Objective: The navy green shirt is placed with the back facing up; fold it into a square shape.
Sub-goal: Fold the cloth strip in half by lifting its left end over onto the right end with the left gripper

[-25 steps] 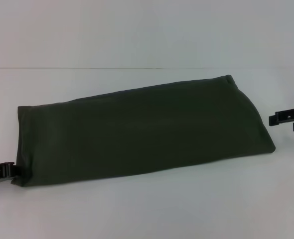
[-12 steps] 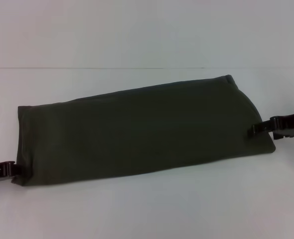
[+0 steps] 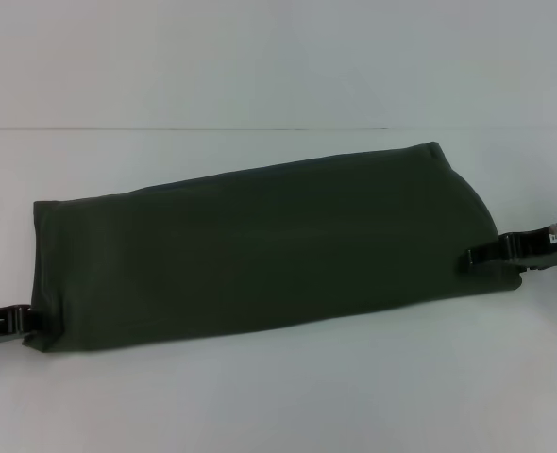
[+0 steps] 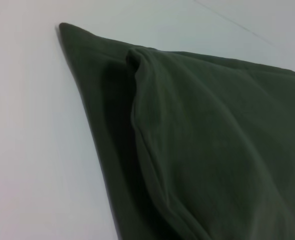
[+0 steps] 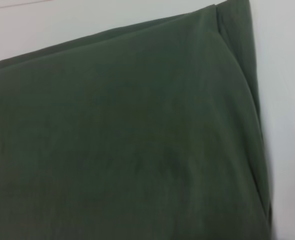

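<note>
While the white counter (image 3: 260,396) carries the whole scene, the largest item on it is the navy green shirt (image 3: 260,250), already reduced to a long band lying near centre; its long axis runs left to right, with the right end angled toward the far side. The band is not yet square, so in my judgement a fold across that long axis remains, bringing one short end over toward the other. The right end effector (image 3: 481,257) sits at the band's right short end, near corner, its black tip overlapping the fabric edge; whether it is clamped on the cloth or merely laid over it cannot be told. The left end effector (image 3: 19,321) sits at the left short end, near corner, touching the edge; its opening likewise cannot be told. Both are equally close to their own ends, and the shirt lies inward from each.
</note>
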`<state>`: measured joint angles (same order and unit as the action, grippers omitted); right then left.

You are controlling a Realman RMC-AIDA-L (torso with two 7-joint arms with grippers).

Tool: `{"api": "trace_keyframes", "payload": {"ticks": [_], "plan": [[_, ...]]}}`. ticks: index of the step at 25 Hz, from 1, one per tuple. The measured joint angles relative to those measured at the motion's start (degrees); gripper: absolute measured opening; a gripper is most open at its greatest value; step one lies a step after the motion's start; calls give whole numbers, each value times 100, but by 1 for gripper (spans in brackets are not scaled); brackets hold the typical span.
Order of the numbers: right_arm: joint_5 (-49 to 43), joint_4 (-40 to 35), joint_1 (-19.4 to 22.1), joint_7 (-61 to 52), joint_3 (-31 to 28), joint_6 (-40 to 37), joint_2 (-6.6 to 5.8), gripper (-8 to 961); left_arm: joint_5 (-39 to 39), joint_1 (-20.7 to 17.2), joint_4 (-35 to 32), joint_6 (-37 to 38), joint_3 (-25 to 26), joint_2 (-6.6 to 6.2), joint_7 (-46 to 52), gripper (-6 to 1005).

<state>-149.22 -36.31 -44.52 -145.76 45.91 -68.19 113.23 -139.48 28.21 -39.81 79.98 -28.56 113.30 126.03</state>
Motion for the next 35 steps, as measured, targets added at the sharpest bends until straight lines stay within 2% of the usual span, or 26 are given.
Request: {"api": "trace_keyframes", "payload": {"ticks": [13, 19, 22, 27, 35], "plan": [[-37, -53, 49, 28, 67, 25, 37, 851, 0, 10, 0, 0, 0, -2, 0, 23], [-37, -42, 60, 46, 67, 22, 34, 640, 0, 13, 0, 0, 0, -8, 7, 23], [-37, -51, 59, 44, 60, -3, 27, 384, 0, 15, 0, 0, 0, -16, 13, 23], [-37, -53, 58, 45, 49, -11, 7, 172, 0, 15, 0, 4, 0, -21, 7, 23], [-36, -44, 78, 54, 51, -143, -47, 58, 0, 20, -8, 109, 0, -69, 0, 23]]}}
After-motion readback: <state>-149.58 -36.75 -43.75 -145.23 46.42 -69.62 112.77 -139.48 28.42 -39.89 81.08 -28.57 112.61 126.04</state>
